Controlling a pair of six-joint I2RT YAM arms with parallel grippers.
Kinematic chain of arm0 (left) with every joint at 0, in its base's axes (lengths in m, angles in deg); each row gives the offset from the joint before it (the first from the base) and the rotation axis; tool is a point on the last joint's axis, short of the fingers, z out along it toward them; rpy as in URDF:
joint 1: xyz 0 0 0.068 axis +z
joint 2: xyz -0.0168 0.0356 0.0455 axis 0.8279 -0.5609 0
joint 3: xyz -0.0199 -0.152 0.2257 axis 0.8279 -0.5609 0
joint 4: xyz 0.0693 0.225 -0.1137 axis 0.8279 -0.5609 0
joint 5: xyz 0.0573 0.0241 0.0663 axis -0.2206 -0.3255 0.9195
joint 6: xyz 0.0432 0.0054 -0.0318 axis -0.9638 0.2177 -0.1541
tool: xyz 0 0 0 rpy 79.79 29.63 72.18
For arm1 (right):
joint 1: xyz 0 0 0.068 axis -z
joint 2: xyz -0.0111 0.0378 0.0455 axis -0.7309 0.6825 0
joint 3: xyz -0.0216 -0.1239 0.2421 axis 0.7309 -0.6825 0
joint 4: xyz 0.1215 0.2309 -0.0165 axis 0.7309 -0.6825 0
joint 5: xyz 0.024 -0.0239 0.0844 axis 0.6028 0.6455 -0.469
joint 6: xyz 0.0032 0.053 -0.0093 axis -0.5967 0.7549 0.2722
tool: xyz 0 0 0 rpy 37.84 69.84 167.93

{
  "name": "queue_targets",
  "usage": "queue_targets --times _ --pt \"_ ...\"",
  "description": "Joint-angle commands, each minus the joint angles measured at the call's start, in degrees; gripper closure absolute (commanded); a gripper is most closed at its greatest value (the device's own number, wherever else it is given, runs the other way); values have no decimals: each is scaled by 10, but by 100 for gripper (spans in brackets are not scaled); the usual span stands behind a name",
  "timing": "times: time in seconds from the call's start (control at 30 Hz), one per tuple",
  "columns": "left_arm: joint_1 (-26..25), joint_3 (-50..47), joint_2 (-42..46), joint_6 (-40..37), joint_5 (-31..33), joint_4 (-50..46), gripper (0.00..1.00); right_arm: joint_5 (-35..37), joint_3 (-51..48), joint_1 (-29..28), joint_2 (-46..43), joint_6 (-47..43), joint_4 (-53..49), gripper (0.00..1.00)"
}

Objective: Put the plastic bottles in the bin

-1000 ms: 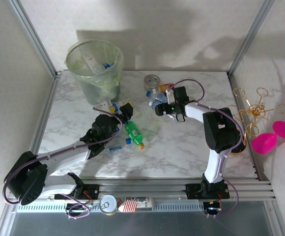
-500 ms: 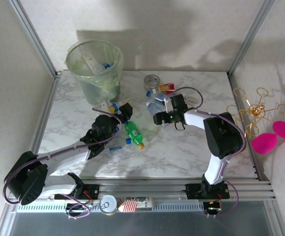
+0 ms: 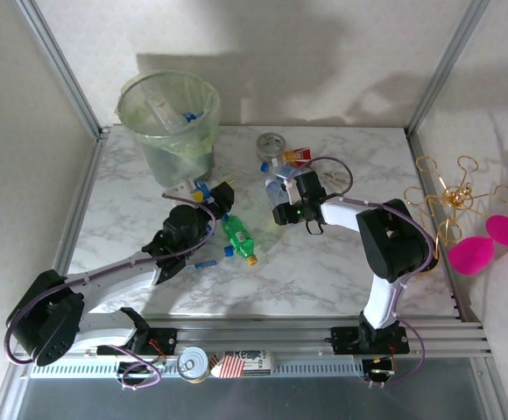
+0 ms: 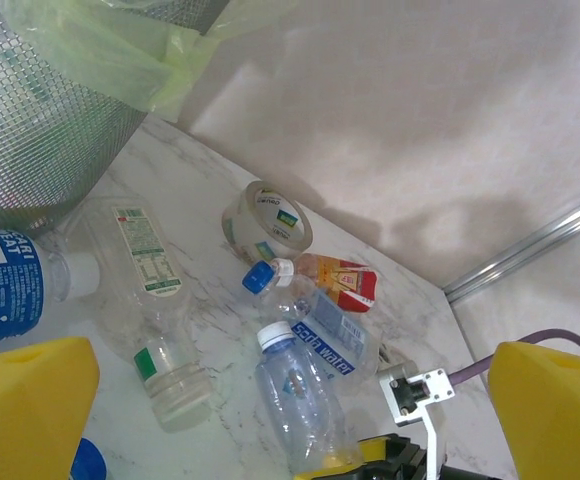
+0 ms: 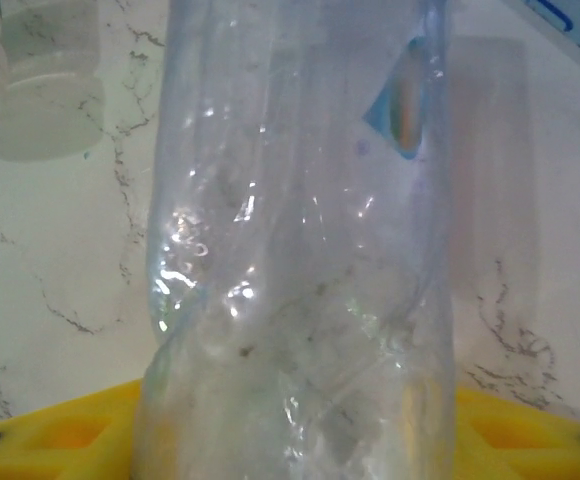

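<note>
Looking down on a white marble tabletop [image 3: 342, 262] walled at the back and both sides, with metal posts at the back corners. The bin [image 3: 193, 144] stands in the back left corner, well apart from my right end effector [image 3: 280, 213], and it has bottles [image 3: 171, 112] lying inside. Open marble runs along the right side and across the near strip, while the clutter sits in a band through the middle and back centre.

My right end effector is closed around a clear bottle [image 5: 300, 250] low on its body, and its yellow pads [image 5: 60, 430] press both flanks. This bottle lies on the marble with its long axis running straight away from my fingers and its white cap end toward the tape roll [image 4: 265, 215].

My left end effector [image 3: 215, 192] hangs wide open and holds nothing, near the bin's foot on its near right side.

A green bottle [image 3: 236, 234] lies diagonally between my arms, yellow cap toward the near edge. From the left wrist I count five bottles on the marble: the gripped one, a red-label bottle [image 4: 342, 284], two blue-label bottles [image 4: 0, 290] and a white-label bottle [image 4: 145, 290] — plus one tape roll and one bin.
</note>
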Motion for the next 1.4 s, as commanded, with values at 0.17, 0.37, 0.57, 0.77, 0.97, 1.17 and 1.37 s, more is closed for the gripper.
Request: queue_targets --times 0.17,0.37,0.57,0.77,0.97,1.17,1.37 --pt "0 -3 12 36 -21 11 0 -14 -24 -19 -60 -3 49 50" --pt "-1 15 7 42 -76 32 1 -73 -53 -26 -126 25 117 53" --pt "-7 40 -15 55 -115 55 1 -170 -90 -37 -182 70 217 53" --pt "-13 68 -50 66 -136 61 0 -214 -112 -60 -206 91 268 53" --pt "-16 84 -82 73 -143 66 0 -242 -129 -90 -221 100 295 53" --pt "-16 94 -97 76 -125 51 1 -244 -137 -104 -236 94 293 53" --pt "-16 95 -104 79 -134 55 9 -243 -139 -110 -243 91 292 54"
